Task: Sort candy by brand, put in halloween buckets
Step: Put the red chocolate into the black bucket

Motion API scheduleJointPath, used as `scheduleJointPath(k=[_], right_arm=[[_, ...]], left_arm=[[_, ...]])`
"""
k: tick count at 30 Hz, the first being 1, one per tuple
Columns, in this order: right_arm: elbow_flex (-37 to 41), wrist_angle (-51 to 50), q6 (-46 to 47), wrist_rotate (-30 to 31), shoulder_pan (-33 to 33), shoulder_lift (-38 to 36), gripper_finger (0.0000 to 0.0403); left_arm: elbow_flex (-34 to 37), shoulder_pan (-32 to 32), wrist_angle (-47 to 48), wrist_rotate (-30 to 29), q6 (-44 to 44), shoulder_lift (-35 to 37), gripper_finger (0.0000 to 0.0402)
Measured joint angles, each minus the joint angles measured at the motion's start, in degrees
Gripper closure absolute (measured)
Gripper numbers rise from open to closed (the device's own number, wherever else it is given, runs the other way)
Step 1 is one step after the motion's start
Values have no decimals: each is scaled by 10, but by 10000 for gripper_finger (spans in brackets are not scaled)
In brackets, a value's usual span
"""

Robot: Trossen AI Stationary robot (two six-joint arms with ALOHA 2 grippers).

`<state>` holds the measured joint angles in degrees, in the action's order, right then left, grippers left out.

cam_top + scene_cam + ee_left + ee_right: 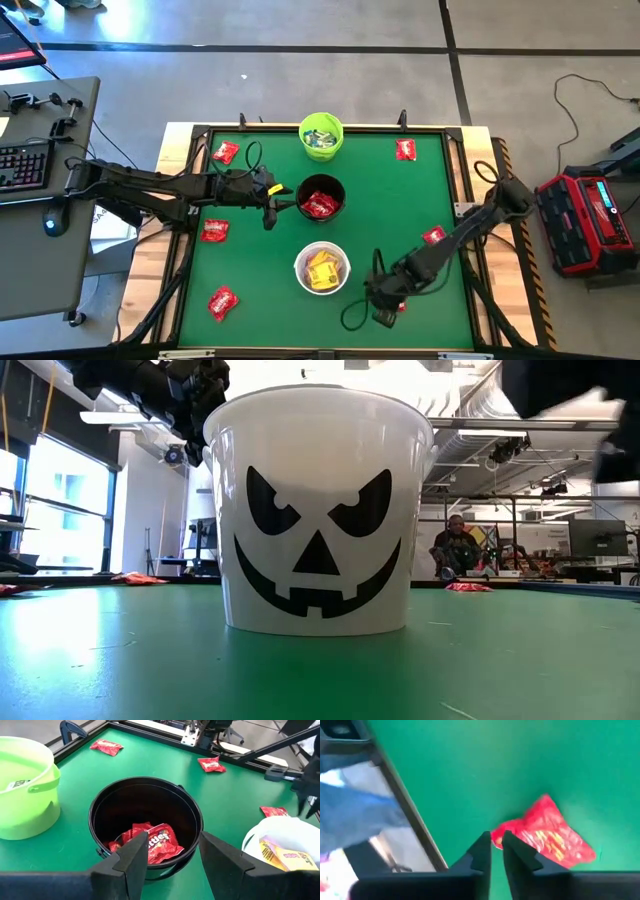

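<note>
Three buckets stand in a row down the table's middle: lime green (321, 135) farthest, black (321, 197) in the middle holding red candy (155, 842), and white (321, 268) nearest, holding yellow candy (321, 270). The white bucket's black grinning face (318, 545) fills the low view. My left gripper (172, 855) is open and hovers empty over the black bucket's left rim (285, 197). My right gripper (496, 845) is low near the table's near right corner (385, 312), barely open above a red candy packet (547, 835). My right gripper holds nothing between its two fingertips. The packet spreads away beyond the fingers over the green surface. It is still lying flat.
Loose red packets lie at the far left (226, 152), far right (405, 150), left (215, 230), near left (222, 302) and right (434, 236). A raised black frame (455, 215) borders the green mat. A person (455, 545) sits in the room beyond.
</note>
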<state>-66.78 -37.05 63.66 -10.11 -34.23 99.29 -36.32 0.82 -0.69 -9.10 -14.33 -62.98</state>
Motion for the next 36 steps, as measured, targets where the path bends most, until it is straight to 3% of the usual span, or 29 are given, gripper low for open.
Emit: scheduleJointPath(k=[5,10,36], right_arm=[[0,-28,76,67,-10,7,273],[0,-22,59,101,-1,8,206],[1,-45,23,95,-19,69,200]], left_arm=[[0,0,0,0,0,0,236],[0,0,0,0,2,0,236],[0,0,14,0,20,0,236]])
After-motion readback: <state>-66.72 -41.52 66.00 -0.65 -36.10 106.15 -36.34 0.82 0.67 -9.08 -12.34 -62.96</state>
